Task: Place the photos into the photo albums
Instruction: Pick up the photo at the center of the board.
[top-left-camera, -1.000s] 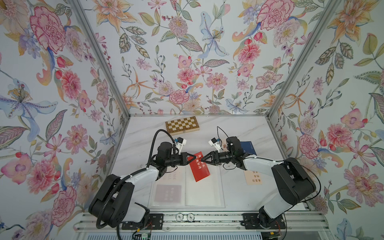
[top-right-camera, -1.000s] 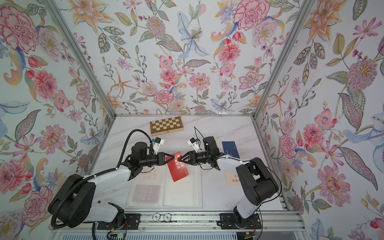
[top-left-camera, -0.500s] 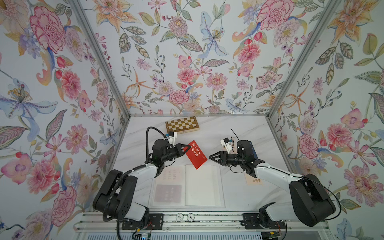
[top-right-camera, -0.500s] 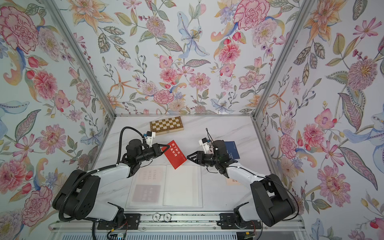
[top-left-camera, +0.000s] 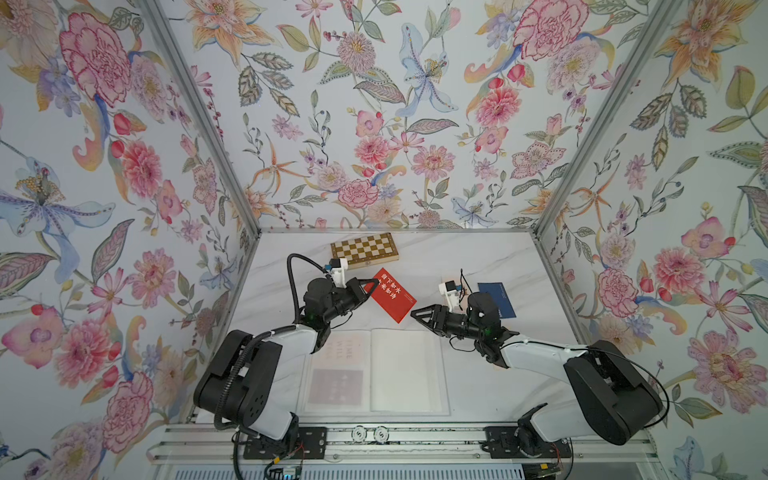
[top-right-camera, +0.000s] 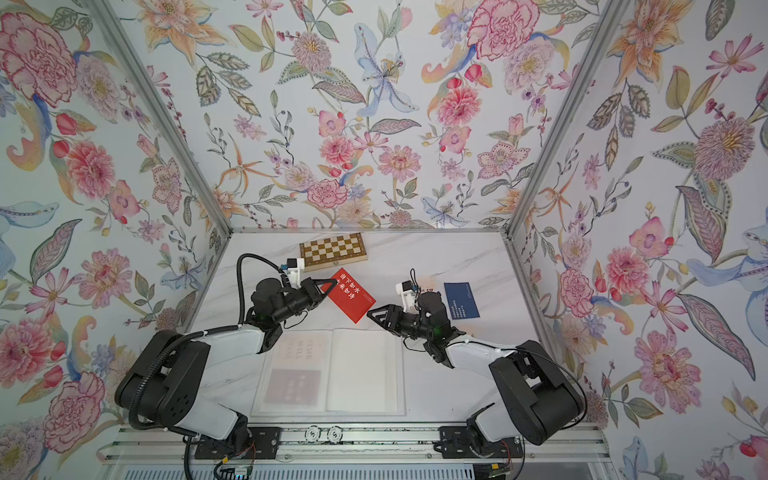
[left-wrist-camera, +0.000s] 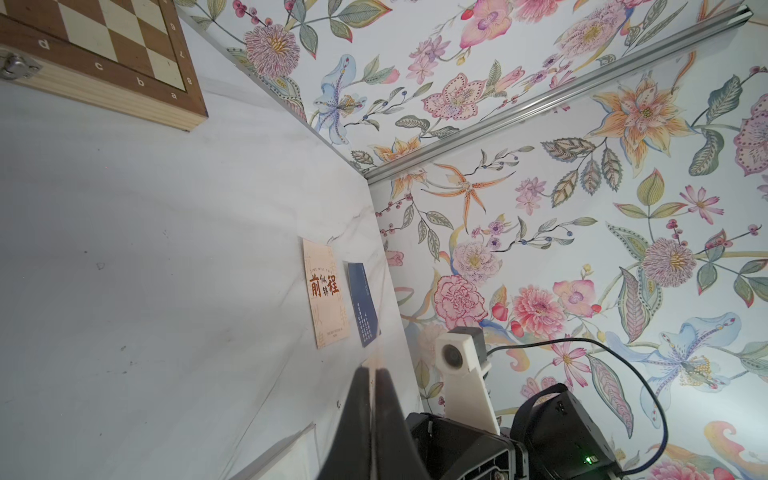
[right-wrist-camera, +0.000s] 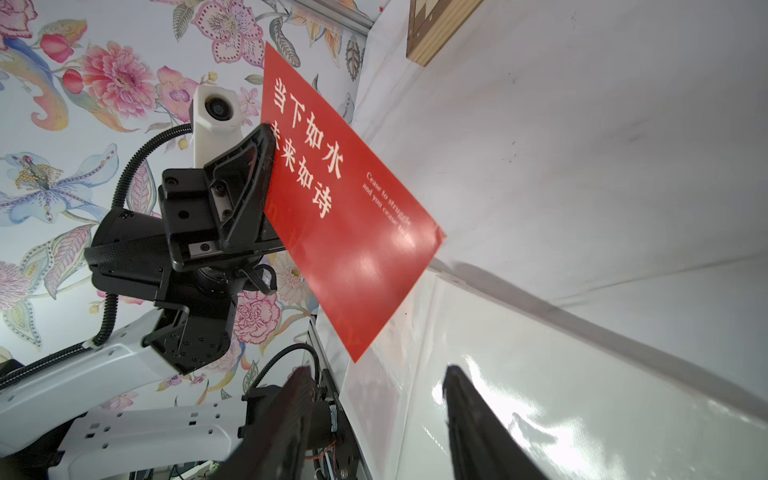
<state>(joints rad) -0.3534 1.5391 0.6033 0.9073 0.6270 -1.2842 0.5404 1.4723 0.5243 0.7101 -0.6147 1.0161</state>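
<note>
My left gripper (top-left-camera: 371, 285) is shut on one short edge of a red photo (top-left-camera: 392, 296) with white Chinese text, holding it tilted in the air behind the open photo album (top-left-camera: 409, 374). The right wrist view shows the red photo (right-wrist-camera: 353, 216) clamped in those jaws, its lower corner near the album's sleeve page (right-wrist-camera: 540, 395). My right gripper (top-left-camera: 415, 312) is open and empty, just right of the photo's free corner and not touching it. The album's left page holds two photos under translucent sleeves. A navy photo (top-left-camera: 496, 300) and a cream photo (left-wrist-camera: 325, 293) lie on the table behind my right arm.
A checkered wooden chessboard box (top-left-camera: 364, 248) lies at the back of the white table (top-left-camera: 478, 253). Floral walls close in the left, back and right sides. A metal rail (top-left-camera: 374, 434) runs along the front edge.
Both grippers were at the red photo a second ago. My right gripper has opened slightly wider; the left gripper has lifted the photo up and back.
</note>
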